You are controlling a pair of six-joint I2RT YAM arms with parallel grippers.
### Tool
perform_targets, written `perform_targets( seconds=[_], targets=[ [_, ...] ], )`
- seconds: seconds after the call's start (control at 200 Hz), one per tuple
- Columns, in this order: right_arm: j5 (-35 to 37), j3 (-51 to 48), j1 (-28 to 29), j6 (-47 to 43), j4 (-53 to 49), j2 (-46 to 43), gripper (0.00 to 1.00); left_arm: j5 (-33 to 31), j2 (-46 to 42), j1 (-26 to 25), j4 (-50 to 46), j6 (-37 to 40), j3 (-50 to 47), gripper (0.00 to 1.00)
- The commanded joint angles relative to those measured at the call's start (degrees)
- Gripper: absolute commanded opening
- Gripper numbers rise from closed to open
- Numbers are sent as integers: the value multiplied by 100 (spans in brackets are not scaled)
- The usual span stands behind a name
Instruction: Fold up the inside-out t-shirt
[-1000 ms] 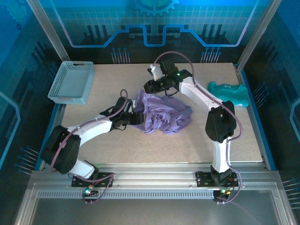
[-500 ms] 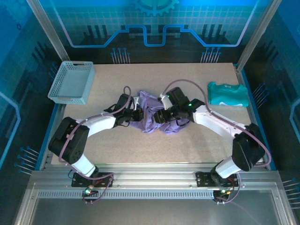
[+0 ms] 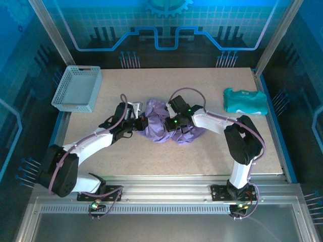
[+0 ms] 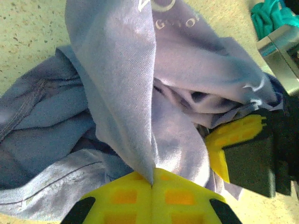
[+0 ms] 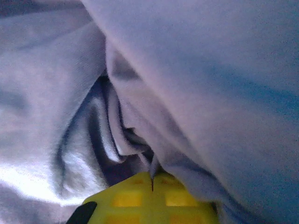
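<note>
The inside-out t-shirt [image 3: 160, 120], lavender and crumpled in a heap, lies at the table's middle. My left gripper [image 3: 144, 122] sits at the heap's left side. In the left wrist view its yellow jaws [image 4: 152, 183] are shut on a raised fold of the t-shirt [image 4: 117, 84], which carries pale lettering near the top. My right gripper [image 3: 170, 122] is pushed into the heap from the right. Seen from the right wrist, that gripper [image 5: 152, 183] is shut on a thin pleat of the t-shirt [image 5: 196, 70], with cloth all around it. The right gripper's yellow fingers [image 4: 233, 135] lie close beside the left one's.
A grey mesh basket [image 3: 75, 88] stands at the back left corner. A folded teal garment [image 3: 246, 101] lies at the back right, its edge also in the left wrist view [image 4: 273, 14]. Bare tabletop [image 3: 151, 156] stretches in front of the heap.
The right arm swung from behind the heap down into its middle and shut on cloth. The left gripper shut on the heap's left side and the shirt bunched tighter.
</note>
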Motion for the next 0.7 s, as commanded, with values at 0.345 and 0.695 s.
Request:
perform_targets(
  seconds=[0.345, 0.695],
  targets=[
    [-411, -335, -1113, -849, 104, -4221, 0, 203, -1211, 262, -697, -633, 1903, 0],
    [-1365, -1091, -955, -585, 876, -4403, 10, 684, -775, 240, -654, -877, 2124, 0]
  ],
)
